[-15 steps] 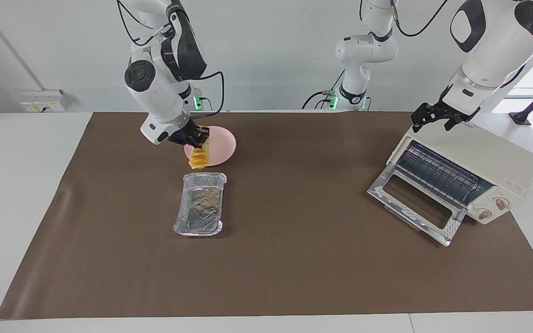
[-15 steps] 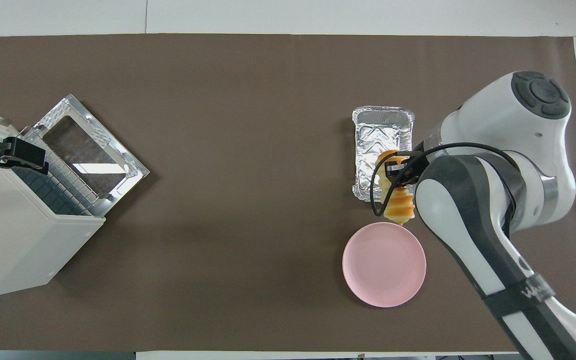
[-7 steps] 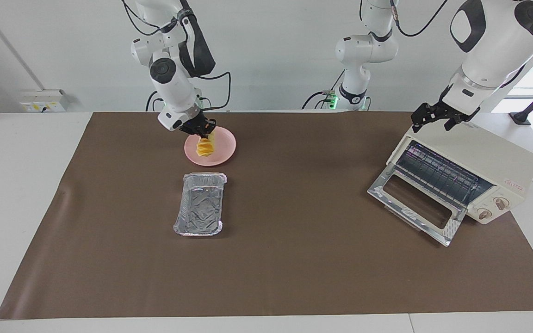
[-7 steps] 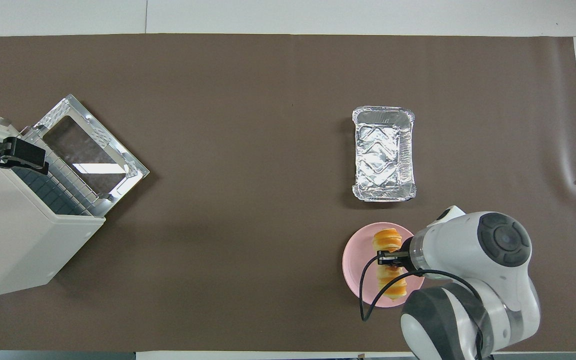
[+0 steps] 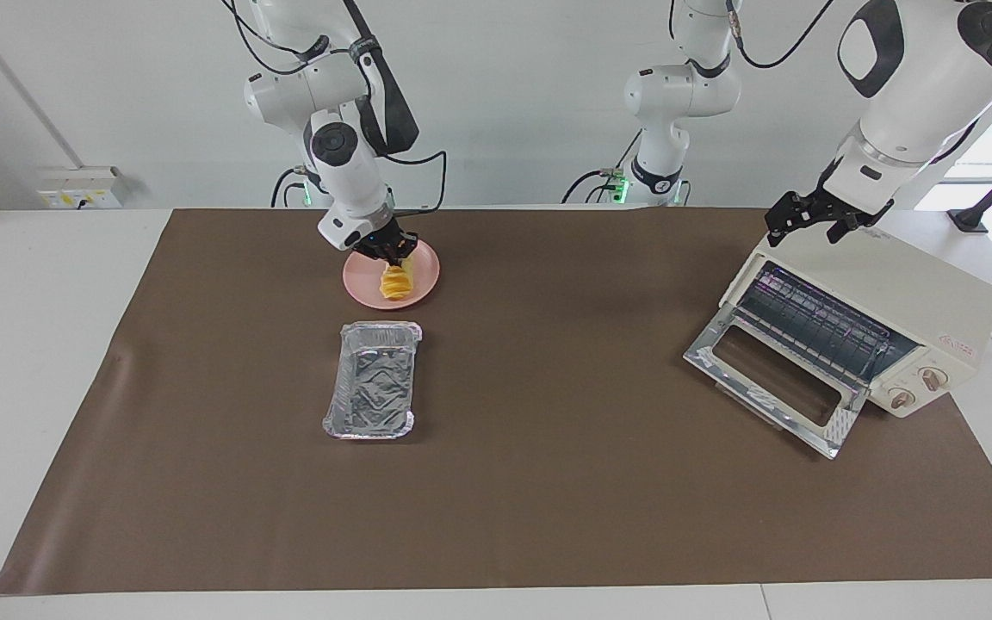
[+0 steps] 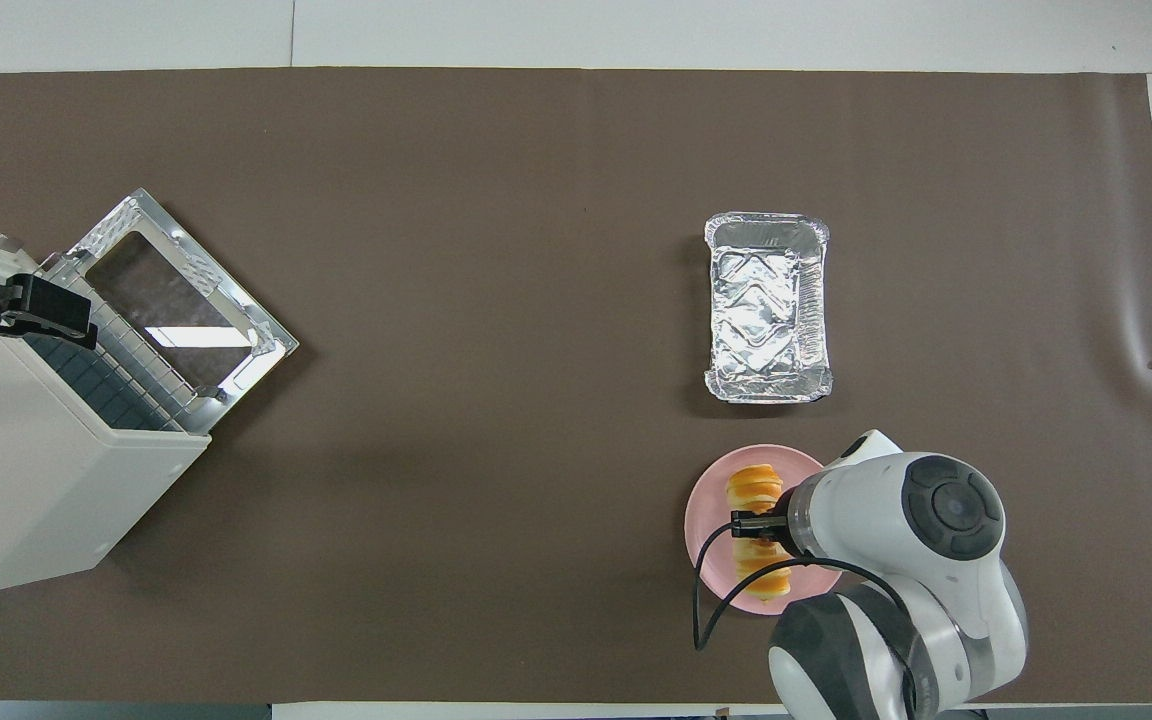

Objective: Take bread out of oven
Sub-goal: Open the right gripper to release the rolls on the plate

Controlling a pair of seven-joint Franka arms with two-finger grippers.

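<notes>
The golden ridged bread [image 5: 395, 282] rests on the pink plate [image 5: 424, 277], near the robots at the right arm's end of the table. My right gripper [image 5: 393, 254] is shut on the bread's middle; in the overhead view [image 6: 758, 525] the bread [image 6: 754, 488] shows at both sides of it on the plate [image 6: 704, 530]. The cream-white oven [image 5: 901, 293] stands at the left arm's end, its glass door dropped open and no bread showing on its wire rack. My left gripper [image 5: 810, 226] waits open just above the oven's top [image 6: 26, 470].
A crinkled silver foil tray [image 5: 373, 379] lies empty beside the plate, farther from the robots; it also shows in the overhead view [image 6: 766, 305]. A brown mat [image 5: 548, 482] covers the table. The oven's open door [image 5: 771, 379] juts out over the mat.
My right gripper has carried the bread from above the foil tray's near end to the pink plate and lowered it there. The left arm has not moved.
</notes>
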